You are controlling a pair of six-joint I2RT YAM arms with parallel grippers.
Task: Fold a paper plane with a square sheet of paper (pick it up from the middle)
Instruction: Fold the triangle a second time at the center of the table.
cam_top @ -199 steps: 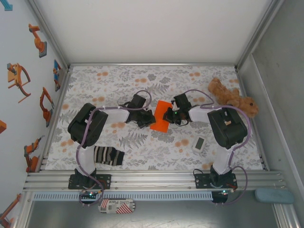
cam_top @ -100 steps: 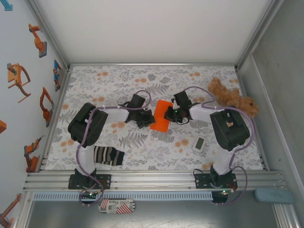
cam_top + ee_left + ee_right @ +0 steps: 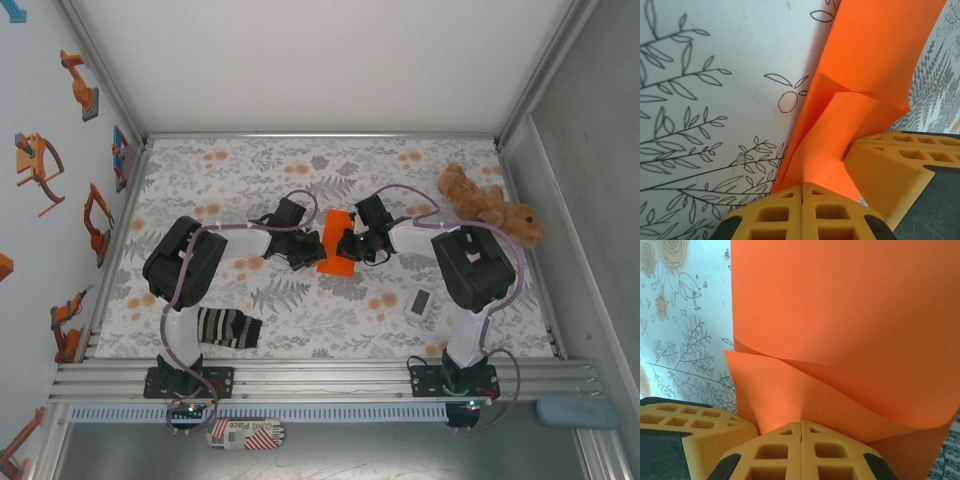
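Left end effector [image 3: 802, 189], right end effector [image 3: 801, 426], both pinching orange paper [image 3: 337, 262]

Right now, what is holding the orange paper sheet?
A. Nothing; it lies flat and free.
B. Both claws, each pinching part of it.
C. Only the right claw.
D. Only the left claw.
B: the left claw and the right claw are each shut on the orange paper sheet, which buckles above their closed fingertips in both wrist views.
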